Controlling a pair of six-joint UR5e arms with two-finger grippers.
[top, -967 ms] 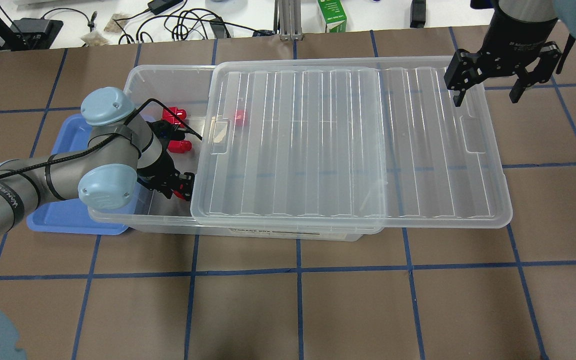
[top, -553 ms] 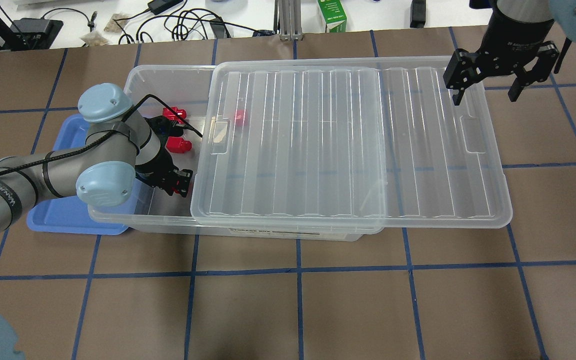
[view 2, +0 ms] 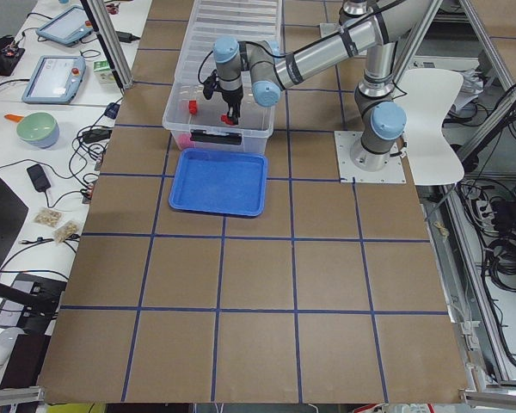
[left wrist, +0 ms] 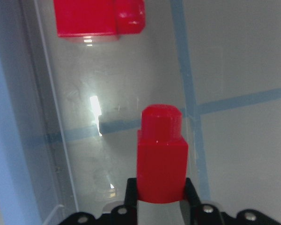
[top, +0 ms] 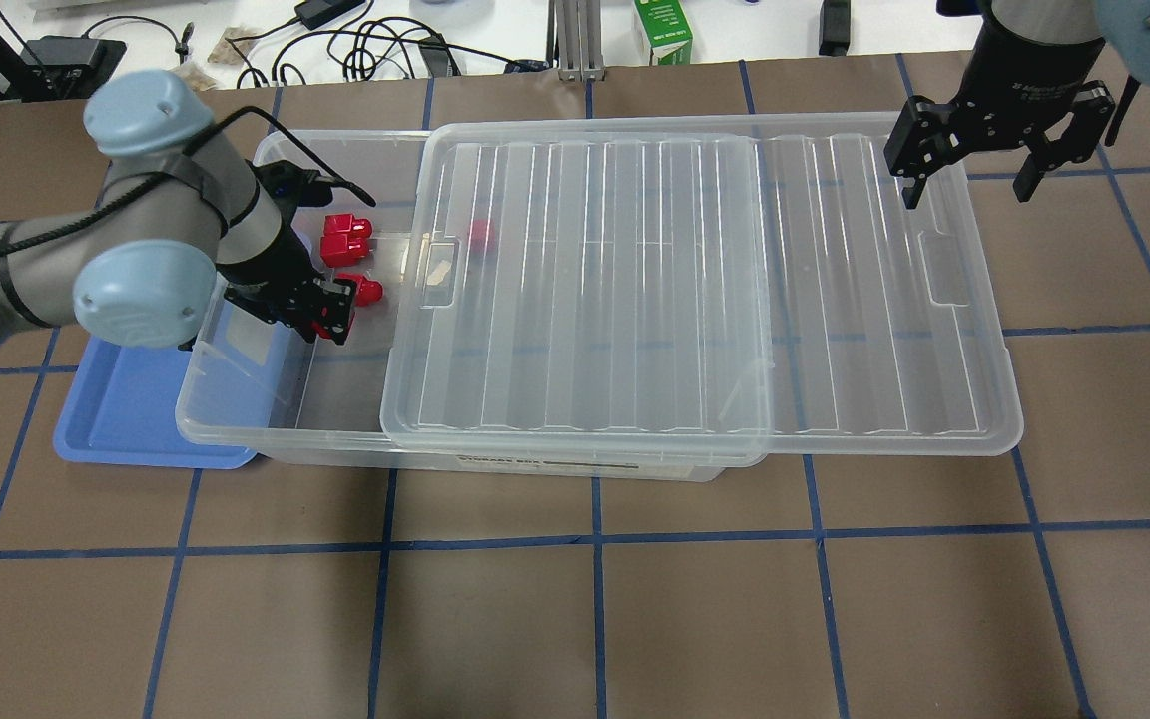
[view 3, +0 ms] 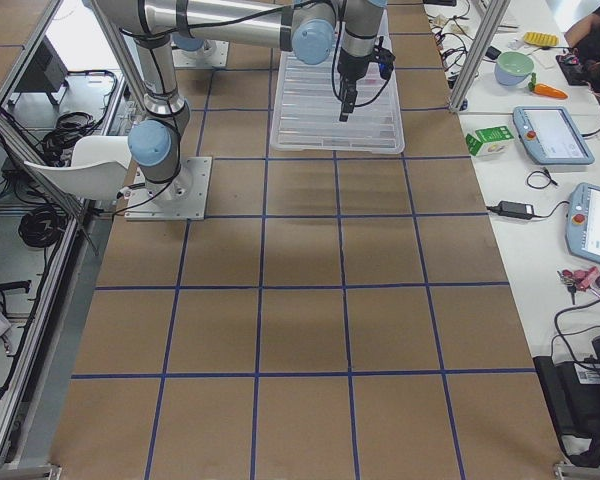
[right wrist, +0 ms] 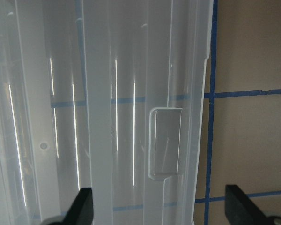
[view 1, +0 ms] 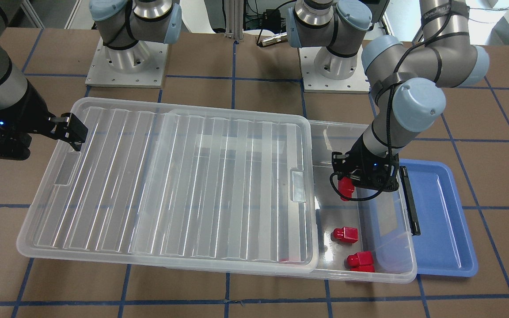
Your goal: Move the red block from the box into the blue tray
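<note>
Left fingers (left wrist: 130, 192) clamp red block (left wrist: 161, 159); right fingers (right wrist: 84, 205) spread.

red block (left wrist: 161, 159): bright red, plain
blue tray (view 1: 440, 212): solid blue
box (top: 335, 142): clear, translucent
lid (top: 635, 280): clear, ribbed
table (top: 635, 619): brown, blue tape grid
left arm (view 1: 440, 57): grey, pale-blue caps

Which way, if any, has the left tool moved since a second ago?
Yes: the left tool moved from the box's near wall toward the loose blocks, seen overhead.
</note>
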